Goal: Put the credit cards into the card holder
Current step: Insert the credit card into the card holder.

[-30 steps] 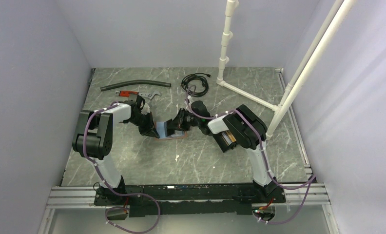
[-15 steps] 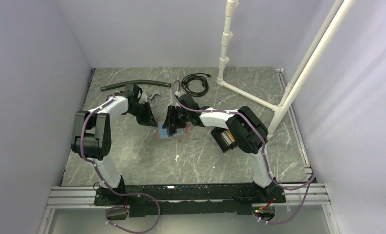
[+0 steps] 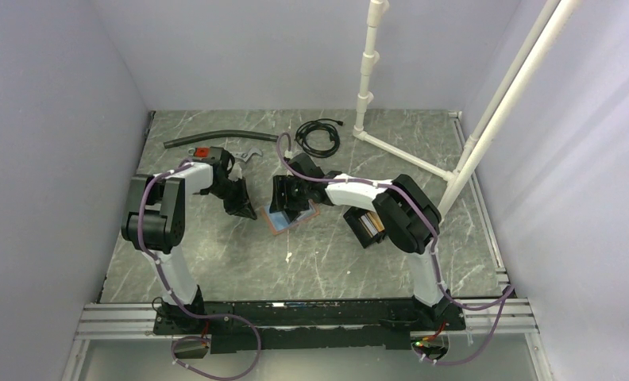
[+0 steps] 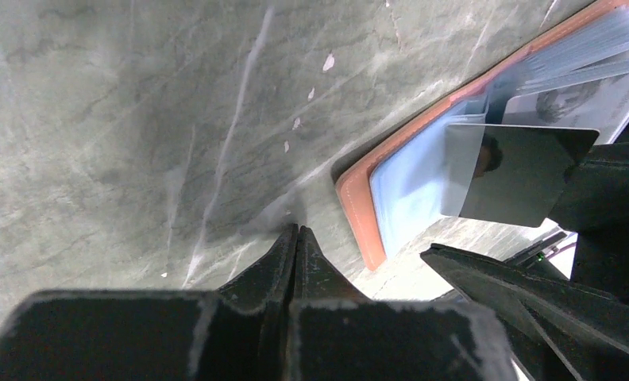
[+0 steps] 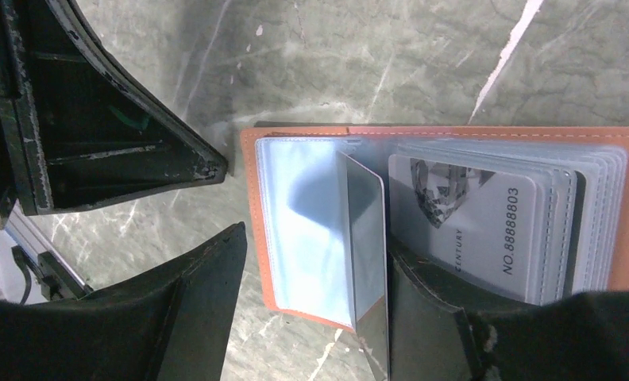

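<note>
closed left hand [image 4: 297,235] just beside orange card holder [image 4: 357,213]; hose [image 3: 216,138] behind.

My table is a grey-green marble-look slab [image 3: 216,254]. Lying on it: an open orange leather folder of clear card sleeves [image 3: 278,222] mid-table, a black shallow plastic tray [image 3: 365,228] to its right, then a black rubber hose [image 3: 216,139], coiled black cable [image 3: 318,136], silver wrench [image 3: 250,155] and white plastic pipe frame [image 3: 403,157] at the back.
</note>
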{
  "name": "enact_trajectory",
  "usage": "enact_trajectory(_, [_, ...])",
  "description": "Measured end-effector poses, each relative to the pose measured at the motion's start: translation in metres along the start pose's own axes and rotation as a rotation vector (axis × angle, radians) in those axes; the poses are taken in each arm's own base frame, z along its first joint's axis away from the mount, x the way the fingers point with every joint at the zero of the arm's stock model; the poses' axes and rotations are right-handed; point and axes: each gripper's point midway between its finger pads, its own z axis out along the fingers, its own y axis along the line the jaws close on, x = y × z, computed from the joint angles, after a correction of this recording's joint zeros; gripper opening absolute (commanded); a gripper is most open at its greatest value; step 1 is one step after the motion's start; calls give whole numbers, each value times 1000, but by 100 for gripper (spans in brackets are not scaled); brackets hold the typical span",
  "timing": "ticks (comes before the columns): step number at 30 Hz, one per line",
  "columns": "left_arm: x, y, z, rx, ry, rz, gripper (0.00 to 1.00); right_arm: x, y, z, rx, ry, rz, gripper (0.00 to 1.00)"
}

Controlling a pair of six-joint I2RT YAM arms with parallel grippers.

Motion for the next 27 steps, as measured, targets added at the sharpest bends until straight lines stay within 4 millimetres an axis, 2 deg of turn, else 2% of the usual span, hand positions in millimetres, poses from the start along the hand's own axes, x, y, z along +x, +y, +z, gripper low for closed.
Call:
enact_trajectory(5, [-1,-3,-2,19,-22,27,25,2,-2,-3,13,7,-15,65])
enact_trajectory(7, [0,-11,-10,57,-57,56,26,2,-2,-4,15,9,-20,65])
enact_trajectory(11, [-3,-41,-29,188,-137,128,16,3,-5,-5,19,15,-30,65])
enact_trajectory(13, [-7,-54,-30,244,-151,154,12,3,-6,-7,23,19,-35,65])
enact_trajectory(14, [-7,-60,-24,281,-137,162,10,3,-7,-8,26,21,-37,65])
enact_trajectory(23, [11,-53,21,281,0,112,2,4,-14,-13,36,30,-45,65])
enact_trajectory(27, [15,-52,26,252,42,94,0,5,-16,-13,39,38,-62,64])
